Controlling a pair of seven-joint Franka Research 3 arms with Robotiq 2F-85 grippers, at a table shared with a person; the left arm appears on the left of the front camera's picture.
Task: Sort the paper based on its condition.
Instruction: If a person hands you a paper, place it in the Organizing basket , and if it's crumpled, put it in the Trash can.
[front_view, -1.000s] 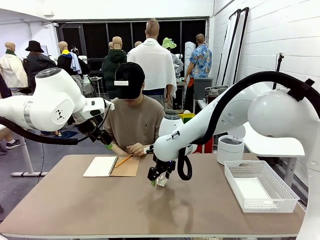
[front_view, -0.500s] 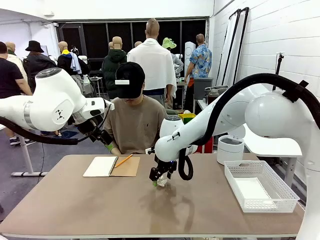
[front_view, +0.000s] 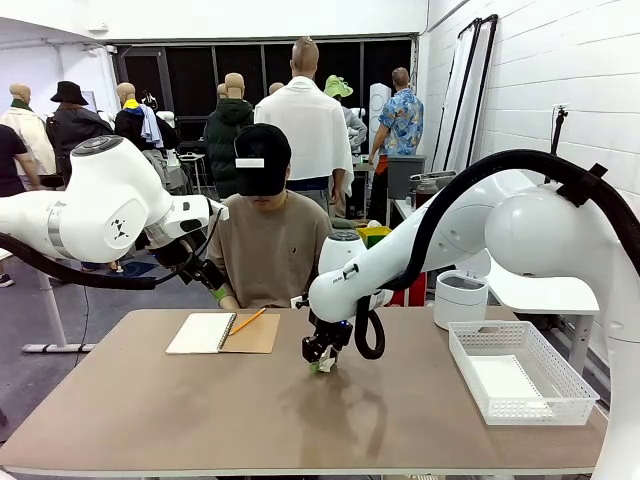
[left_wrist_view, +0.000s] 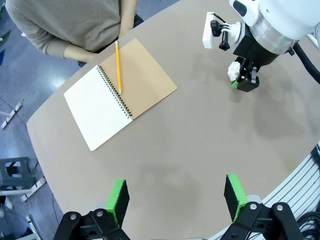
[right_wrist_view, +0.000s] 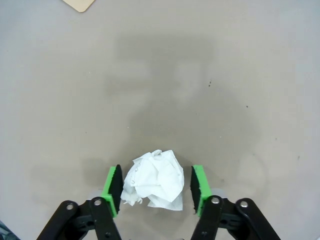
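The paper (right_wrist_view: 154, 180) is a crumpled white ball, all sharp creases and folds, lying on the smooth matte tan desk (front_view: 200, 410) near its middle. My right gripper (right_wrist_view: 155, 187) points straight down over it, the flat green pads (right_wrist_view: 112, 187) on black fingers standing on either side of the ball; one pad looks to touch it, the other stands just clear, so the jaws are apart around it, not clamped. My left gripper (left_wrist_view: 175, 197) hangs high over the left part of the desk, jaws wide apart. A flat white sheet (front_view: 505, 380) lies in the white lattice basket (front_view: 470, 375) by the right edge. A spiral notebook (front_view: 222, 333) with a brown cover lies open near the far edge, a yellow pencil (front_view: 246, 321) across it.
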